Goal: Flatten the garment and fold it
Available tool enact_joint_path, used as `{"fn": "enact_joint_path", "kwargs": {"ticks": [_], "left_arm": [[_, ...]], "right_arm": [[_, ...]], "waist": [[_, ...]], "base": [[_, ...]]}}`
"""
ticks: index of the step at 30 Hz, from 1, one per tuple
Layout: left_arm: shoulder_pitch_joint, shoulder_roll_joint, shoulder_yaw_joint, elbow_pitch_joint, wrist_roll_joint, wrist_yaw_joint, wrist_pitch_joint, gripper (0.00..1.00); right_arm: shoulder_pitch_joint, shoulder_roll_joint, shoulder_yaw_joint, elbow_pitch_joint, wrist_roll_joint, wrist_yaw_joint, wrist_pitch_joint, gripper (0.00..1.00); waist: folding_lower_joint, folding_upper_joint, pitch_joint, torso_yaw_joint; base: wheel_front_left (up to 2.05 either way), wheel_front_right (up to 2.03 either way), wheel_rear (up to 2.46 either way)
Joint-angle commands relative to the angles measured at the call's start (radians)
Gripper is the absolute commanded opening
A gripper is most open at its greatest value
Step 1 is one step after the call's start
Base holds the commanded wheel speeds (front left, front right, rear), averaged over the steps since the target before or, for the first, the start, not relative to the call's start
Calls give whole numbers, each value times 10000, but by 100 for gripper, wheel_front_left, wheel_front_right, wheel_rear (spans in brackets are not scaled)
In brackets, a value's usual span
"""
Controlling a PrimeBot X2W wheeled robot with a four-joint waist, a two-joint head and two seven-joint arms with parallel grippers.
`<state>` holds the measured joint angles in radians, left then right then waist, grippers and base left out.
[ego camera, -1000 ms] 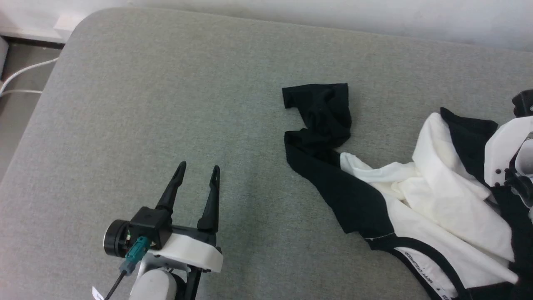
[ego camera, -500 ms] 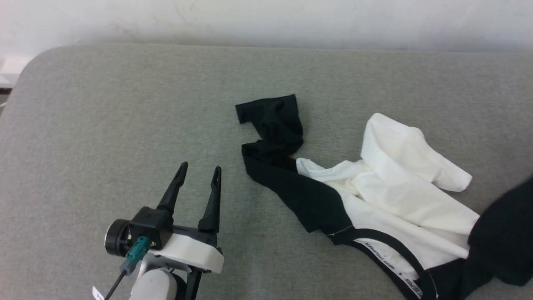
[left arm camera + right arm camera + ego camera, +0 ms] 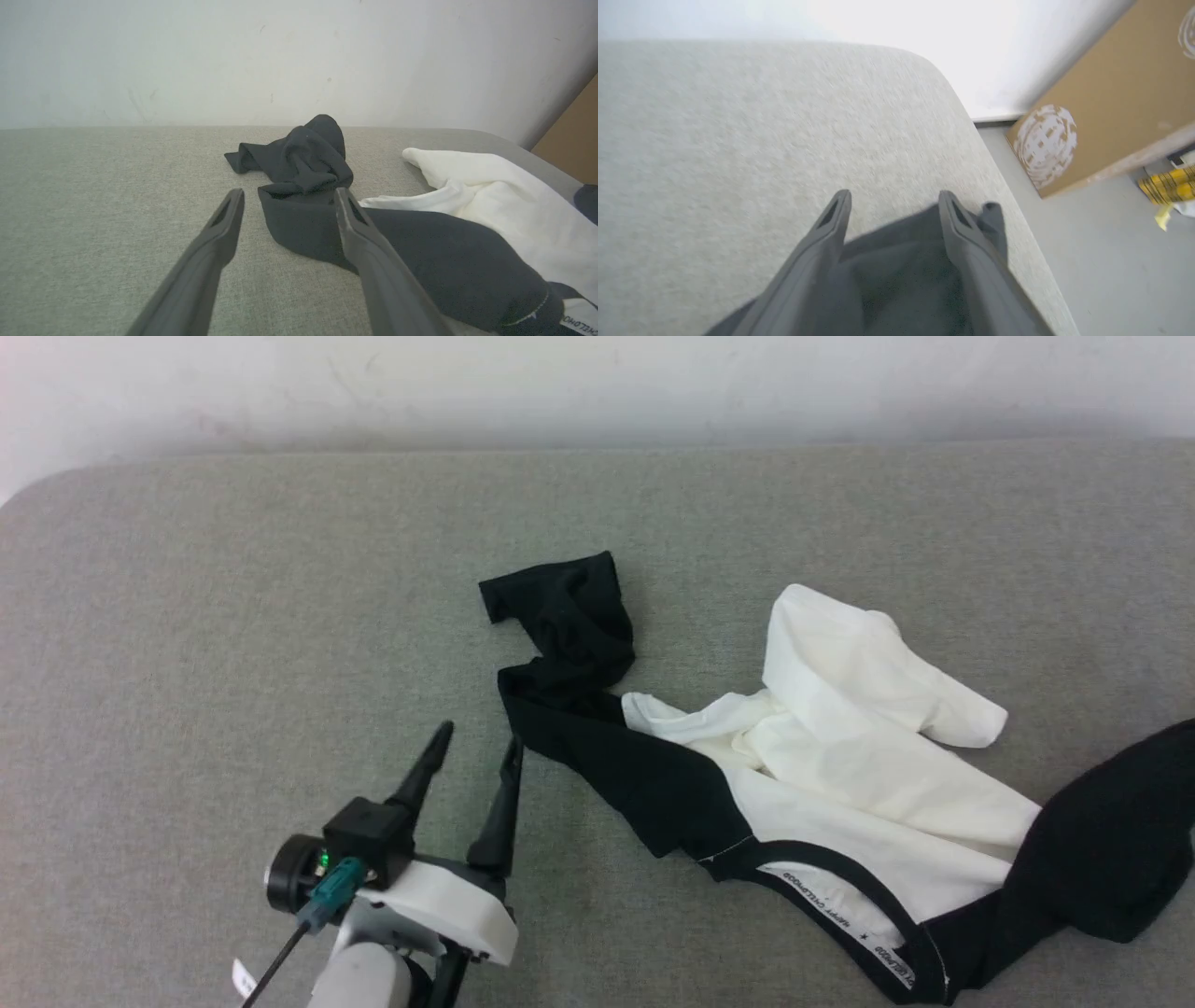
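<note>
The garment (image 3: 840,756) lies crumpled on the grey padded table (image 3: 233,616), white body in the middle. One black sleeve (image 3: 560,625) is bunched toward the wall, and the other black sleeve (image 3: 1102,859) trails off at the right. The lettered black collar (image 3: 840,915) faces the front edge. My left gripper (image 3: 476,742) stands open just left of the bunched sleeve (image 3: 299,158). In its wrist view the left gripper (image 3: 288,196) points at that sleeve's near fold. My right gripper (image 3: 894,196) is open over the other black sleeve (image 3: 901,280), near the table's rounded corner.
A white wall (image 3: 597,383) runs behind the table. Past the table's right edge, a brown cardboard box (image 3: 1111,93) stands on the grey floor (image 3: 1101,261), with something yellow (image 3: 1169,186) beside it. Bare grey table spreads to the left of the garment.
The head camera has swung, shifting the whole picture. My right gripper has opened and let go of the right sleeve, which now lies on the table. My left gripper has edged toward the bunched sleeve.
</note>
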<state>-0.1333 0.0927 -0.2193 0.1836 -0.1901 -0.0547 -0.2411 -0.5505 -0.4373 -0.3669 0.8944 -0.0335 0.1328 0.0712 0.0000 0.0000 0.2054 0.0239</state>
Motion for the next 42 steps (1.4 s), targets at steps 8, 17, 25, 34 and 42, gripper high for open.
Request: {"fn": "enact_joint_path", "kwargs": {"ticks": [8,17,25,34,42], "left_arm": [[614,-217,-719,-9,-1436,-382,3008,100],[340,-399,-1253,-407,-2756,440,5137,100],[-293,-414,-1485,323,-2688,1148,5459,100],[-708,-420,-1968,1642,-3034,831,5626,18],[-914,-422,-1969,1858,-3501,402,4563,0]], "right_arm": [[1376,1176,1208,-3225,1514,-21,-1663,100],[3529,2540,1536,-6584,1818,-21,-1282,100],[4124,3058,1810,-7466,1824,-21,-997,100],[4184,3147,1999,-7543,1702,-21,-999,100],[4239,3071,2098,-7282,1619,-21,-920,100]], "waist": [[0,0,-753,-696],[0,0,-587,-1254],[0,0,-220,-1573],[0,0,75,-1540],[0,0,-197,-1066]], "base": [[0,0,0],[0,0,0],[0,0,0],[0,0,0],[0,0,0]]}}
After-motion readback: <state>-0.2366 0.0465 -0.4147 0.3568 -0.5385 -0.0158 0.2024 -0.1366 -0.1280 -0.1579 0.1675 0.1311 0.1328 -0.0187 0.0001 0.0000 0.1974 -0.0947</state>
